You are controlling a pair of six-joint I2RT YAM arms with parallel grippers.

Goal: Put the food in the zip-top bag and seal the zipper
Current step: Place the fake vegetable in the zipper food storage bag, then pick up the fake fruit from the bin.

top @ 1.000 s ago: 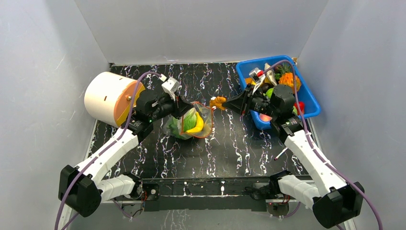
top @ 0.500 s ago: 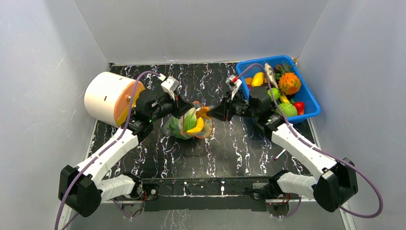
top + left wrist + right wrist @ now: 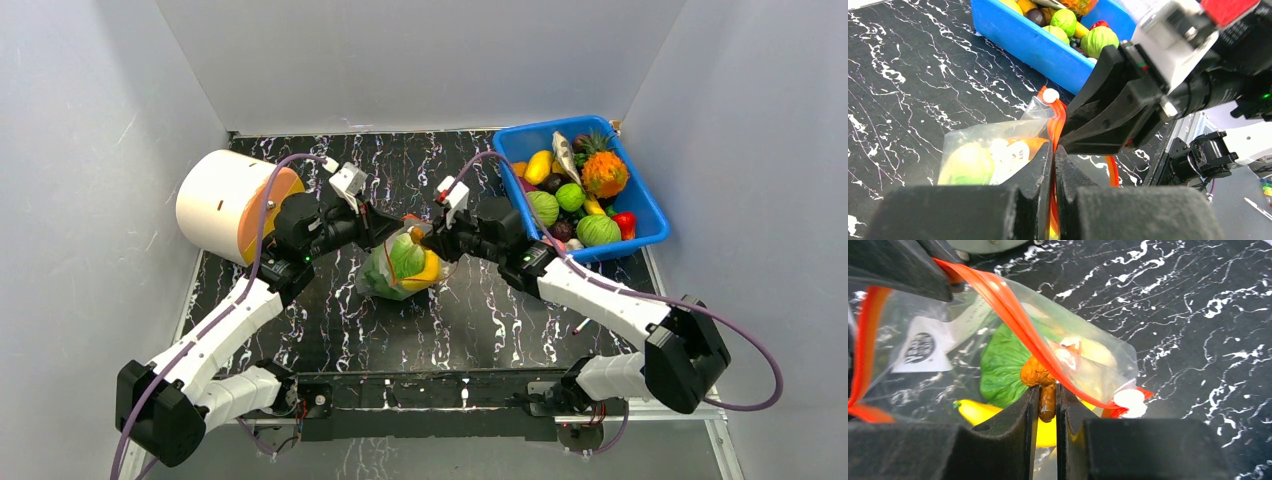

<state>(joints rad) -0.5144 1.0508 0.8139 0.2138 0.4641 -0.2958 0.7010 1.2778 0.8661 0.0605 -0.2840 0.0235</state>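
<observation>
- The clear, crinkly plastic zip-top bag [image 3: 398, 270] hangs just under my left gripper [image 3: 1054, 148]. Its belly seems to rest on the black, white-veined table [image 3: 480, 320]. I judge the film light, limp and slippery, so it is a poor place to grab.
- The thin red-orange zipper strip [image 3: 1010, 307] looks like the stiffest part. My left jaws are pressed together on one lip of it, holding the mouth up.
- Below my right gripper [image 3: 1048, 392], inside the bag, lie a green cabbage-like toy leaf [image 3: 1003, 365], a yellow banana-like piece [image 3: 978, 412] and a pale whitish piece [image 3: 1095, 352]. I take them for hard, smooth, nearly weightless plastic.
- My right jaws are nipped narrowly on a small orange-brown knobbly toy piece [image 3: 1037, 374], right at the mouth. It is rounded, so it could squirt out of a pinch.
- A white slider tab [image 3: 1129, 399] sits to the right of that gripper. I'd take hold there for sealing.
- Well behind the right gripper is the blue plastic bin [image 3: 640, 205]. Behind the left is the white-and-orange cylinder [image 3: 225, 205].
</observation>
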